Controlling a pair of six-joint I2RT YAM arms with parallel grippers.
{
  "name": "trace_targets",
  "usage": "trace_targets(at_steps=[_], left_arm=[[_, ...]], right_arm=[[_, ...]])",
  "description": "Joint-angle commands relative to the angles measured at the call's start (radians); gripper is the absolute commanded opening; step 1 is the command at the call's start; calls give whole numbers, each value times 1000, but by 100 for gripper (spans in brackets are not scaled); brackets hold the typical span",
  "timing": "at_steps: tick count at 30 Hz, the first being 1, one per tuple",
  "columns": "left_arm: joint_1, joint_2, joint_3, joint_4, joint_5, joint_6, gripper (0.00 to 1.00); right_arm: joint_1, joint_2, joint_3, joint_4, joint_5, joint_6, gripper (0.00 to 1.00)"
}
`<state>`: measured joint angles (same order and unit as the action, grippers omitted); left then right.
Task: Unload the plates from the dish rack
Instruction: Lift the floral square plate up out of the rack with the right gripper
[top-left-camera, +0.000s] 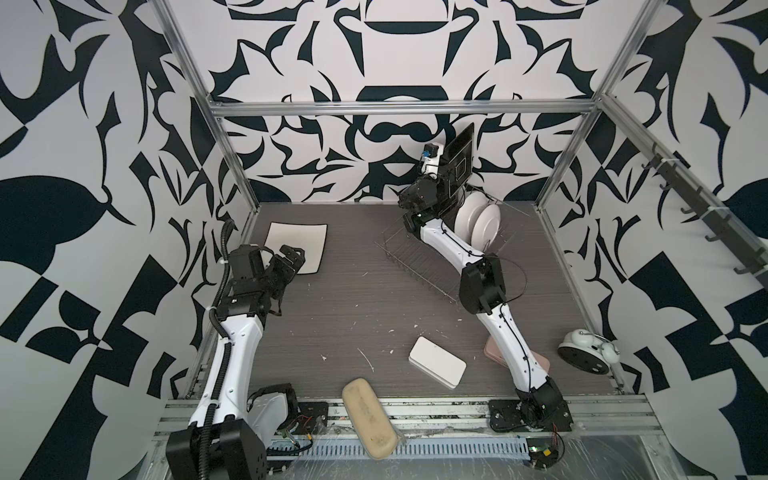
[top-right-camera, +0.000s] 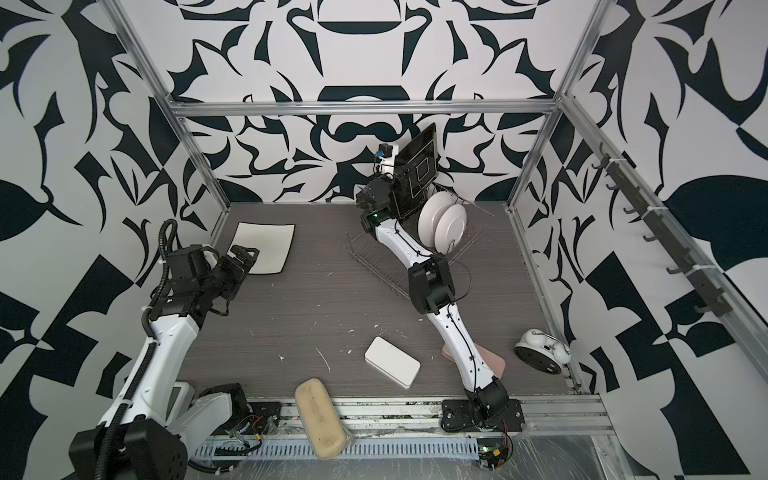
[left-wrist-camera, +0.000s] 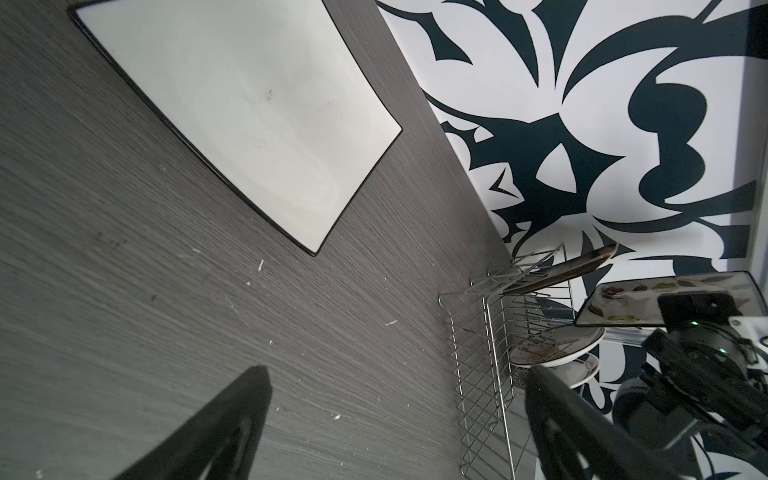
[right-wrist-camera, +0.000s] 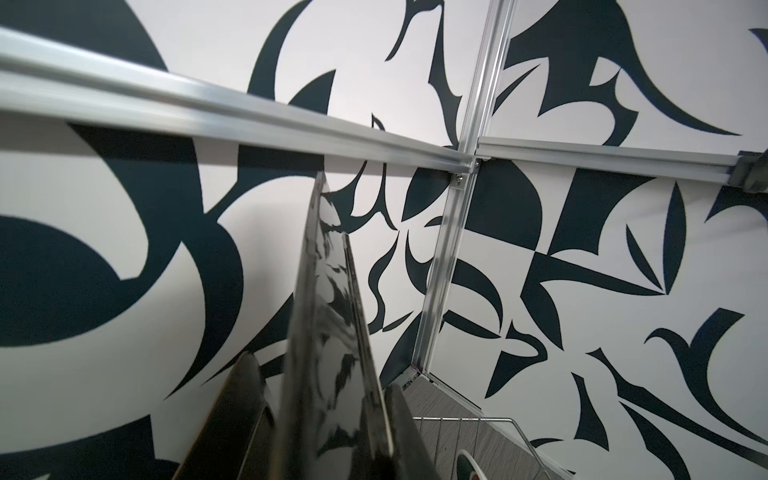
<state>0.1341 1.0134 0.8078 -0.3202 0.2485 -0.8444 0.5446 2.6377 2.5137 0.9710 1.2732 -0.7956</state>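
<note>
While the right gripper (top-left-camera: 442, 185) is clamped on one edge of a large black square plate (top-left-camera: 460, 158), that plate hangs tilted in the air above the far end of the silver wire dish rack (top-left-camera: 409, 266), right of centre & toward the top of both top views. Right wrist view: same plate (right-wrist-camera: 328, 316) seen edge-on, pinched btwn the two dark fingers (right-wrist-camera: 245, 415). Left wrist view: the held plate (left-wrist-camera: 623, 301) shows a white face w/ printed leaves & fruit inside a black rim.

Two round white plates (top-left-camera: 471, 218) stand upright in the rack (top-right-camera: 374, 262), side by side, just right of the right arm. One more dark plate (left-wrist-camera: 557, 272) leans at the rack's far end per the left wrist view. In the top views it's hidden behind the held one.

Large white square plate (top-left-camera: 297, 249) w/ thin black rim lies flat on the grey wood-grain surface (top-left-camera: 353, 316), upper left, well apart from the rack. Left gripper (top-left-camera: 291, 259) hovers over that plate's near corner, jaws wide apart, nothing btwn them. In the left wrist view its fingers (left-wrist-camera: 216, 436) frame bare surface.

Lower centre: white rounded rectangular box (top-left-camera: 437, 362) flat on the surface. Beige oblong pad (top-left-camera: 370, 417) lies across the front rail. White alarm clock (top-left-camera: 586, 351) sits near the lower-right edge.
</note>
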Motion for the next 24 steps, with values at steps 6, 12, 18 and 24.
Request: trace_targets(at_steps=[6,12,18,24], left_arm=[[-1,-26,31,-13,11,1,99],[1,-31,31,-13,17,1,99],[0,-47,40,-20,27,-6,99],[1,-71,59,-32,29,-12,99]], right_arm=[[39,-172,35,172,-137,-45,0],[75,-207,33,245,-184,-133,0],[127,-285,-39,301,-207,-186,0],[183,-484,-330,307,-265,-113,0]])
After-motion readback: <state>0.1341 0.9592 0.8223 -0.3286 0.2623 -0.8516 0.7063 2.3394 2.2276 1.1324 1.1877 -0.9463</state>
